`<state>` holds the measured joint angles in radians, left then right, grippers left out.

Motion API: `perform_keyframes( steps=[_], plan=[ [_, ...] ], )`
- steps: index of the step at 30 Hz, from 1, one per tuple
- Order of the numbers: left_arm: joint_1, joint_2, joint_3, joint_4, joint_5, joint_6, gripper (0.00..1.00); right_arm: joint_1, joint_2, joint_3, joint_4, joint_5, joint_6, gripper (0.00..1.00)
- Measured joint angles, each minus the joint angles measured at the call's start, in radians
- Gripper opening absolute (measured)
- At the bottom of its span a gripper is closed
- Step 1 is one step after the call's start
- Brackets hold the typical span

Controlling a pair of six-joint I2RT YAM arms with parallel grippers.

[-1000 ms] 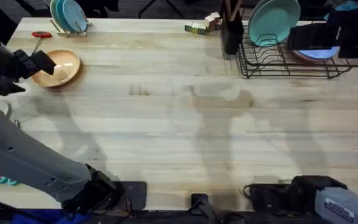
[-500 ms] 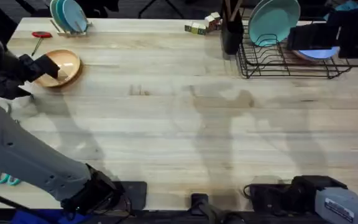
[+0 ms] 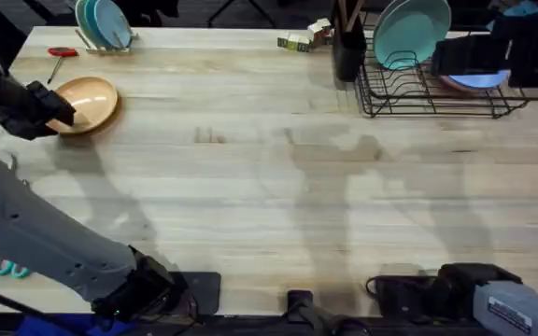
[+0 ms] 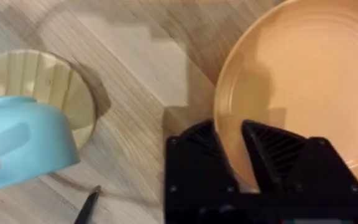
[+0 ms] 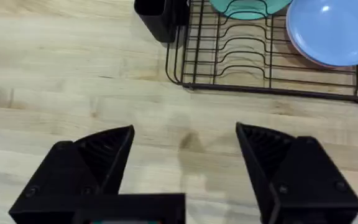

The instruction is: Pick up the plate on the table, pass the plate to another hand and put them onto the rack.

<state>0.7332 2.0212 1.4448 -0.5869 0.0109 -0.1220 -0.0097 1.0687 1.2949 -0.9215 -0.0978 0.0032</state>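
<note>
Plate (image 3: 88,103): orange, round, shallow, glossy; lies flat at far left of table (image 3: 269,205), near wooden holder with teal plates (image 3: 103,26).
Left gripper (image 4: 234,155): straddles plate's near rim, one finger inside, one outside, jaws narrowed onto rim; still closing, not yet clamped on it.
Right gripper (image 5: 185,155): jaws spread wide, grasping nothing, hovers above bare wood short of rack (image 5: 272,62).
Rack: black wire, far right; already holds teal plate (image 3: 411,30) and light blue dish (image 5: 331,31).
Step in hand, judged: securing and lifting plate.
Handling advice: seat rim deep between fingers; squeeze firmly, glaze likely slippery; lift straight and slowly; keep opposite rim exposed for handover.
</note>
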Motion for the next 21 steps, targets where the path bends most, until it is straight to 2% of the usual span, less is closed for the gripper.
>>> perform_keyframes(
  steps=[5,12,21],
  plan=[
    [0.001,0.000,0.011,0.000,0.001,-0.008,0.061,0.000,0.000,0.000,0.000,0.000,0.000,0.993],
    [0.001,-0.001,0.022,-0.029,-0.004,-0.009,0.046,0.000,0.000,0.000,0.000,0.000,0.000,0.993],
    [-0.011,-0.001,0.102,-0.172,-0.011,-0.006,0.038,0.000,0.000,0.000,0.005,0.000,0.000,0.993]
  ],
)
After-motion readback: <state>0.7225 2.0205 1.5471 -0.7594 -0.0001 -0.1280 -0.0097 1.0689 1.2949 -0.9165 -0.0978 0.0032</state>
